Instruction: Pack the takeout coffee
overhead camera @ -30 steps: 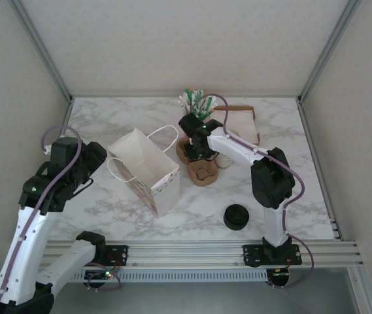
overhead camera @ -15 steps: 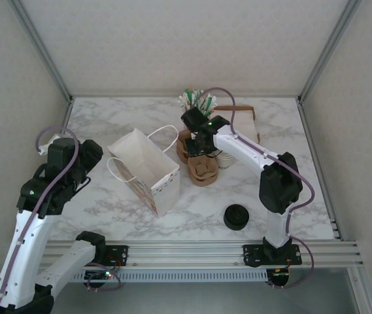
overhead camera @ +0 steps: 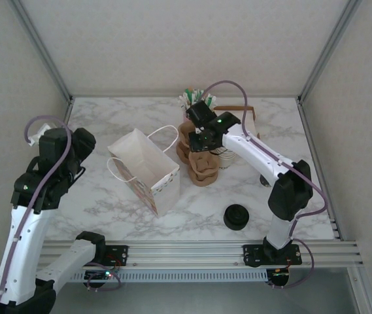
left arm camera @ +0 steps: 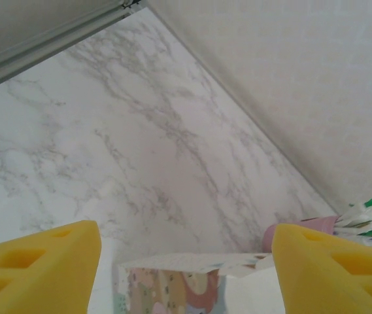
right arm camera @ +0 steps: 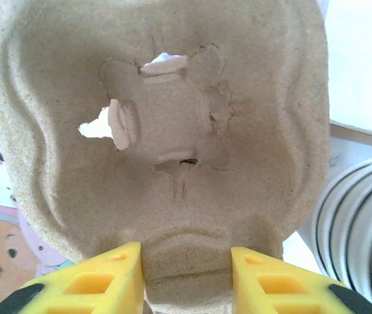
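Top external view — a pulp cup carrier (right arm camera: 159, 131) is clamped in the right gripper (right arm camera: 186, 271), the paper bag (overhead camera: 148, 171) lying just left of it — left gripper (left arm camera: 186, 248) spread wide, empty

One paper bag (overhead camera: 148, 171) on the left, we counted, just the one. Pulp carrier (overhead camera: 204, 171)? Two that we could make out, mid-table. One pile of black lids (overhead camera: 236, 216) sat near right, then one stack of cups (right arm camera: 359, 222) and one brown-rimmed tray (overhead camera: 252, 124) far right. And the straws (overhead camera: 194, 98): one bunch, too small for us to number.
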Controlling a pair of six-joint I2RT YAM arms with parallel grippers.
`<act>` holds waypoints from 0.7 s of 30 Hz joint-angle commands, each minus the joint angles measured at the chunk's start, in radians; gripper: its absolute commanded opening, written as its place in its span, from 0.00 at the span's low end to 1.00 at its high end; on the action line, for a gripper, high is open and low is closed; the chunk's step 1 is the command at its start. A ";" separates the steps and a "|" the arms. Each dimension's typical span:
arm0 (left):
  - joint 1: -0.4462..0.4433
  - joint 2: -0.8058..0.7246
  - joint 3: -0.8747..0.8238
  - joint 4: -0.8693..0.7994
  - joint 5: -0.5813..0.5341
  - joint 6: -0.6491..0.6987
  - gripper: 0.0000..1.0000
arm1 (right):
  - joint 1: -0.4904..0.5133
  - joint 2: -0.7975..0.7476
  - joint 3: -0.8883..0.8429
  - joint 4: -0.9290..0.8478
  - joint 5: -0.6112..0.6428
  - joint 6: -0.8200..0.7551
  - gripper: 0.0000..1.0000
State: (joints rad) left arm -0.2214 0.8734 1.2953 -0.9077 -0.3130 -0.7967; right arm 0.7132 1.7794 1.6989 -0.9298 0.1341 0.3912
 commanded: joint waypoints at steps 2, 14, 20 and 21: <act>0.099 0.047 0.045 0.118 0.185 -0.009 0.69 | -0.006 -0.063 0.079 -0.054 0.041 0.034 0.35; 0.340 0.186 0.039 0.249 0.492 -0.143 0.66 | -0.005 -0.154 0.184 -0.136 0.145 0.039 0.35; 0.413 0.269 -0.098 0.305 0.567 -0.170 0.61 | -0.004 -0.209 0.220 -0.160 0.176 0.012 0.36; 0.411 0.284 -0.126 0.316 0.562 -0.161 0.60 | -0.004 -0.222 0.221 -0.158 0.173 0.010 0.36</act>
State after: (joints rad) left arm 0.1814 1.1248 1.2236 -0.6308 0.1909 -0.9367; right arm 0.7132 1.6073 1.8854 -1.0637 0.2726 0.4137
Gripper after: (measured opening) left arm 0.602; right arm 0.363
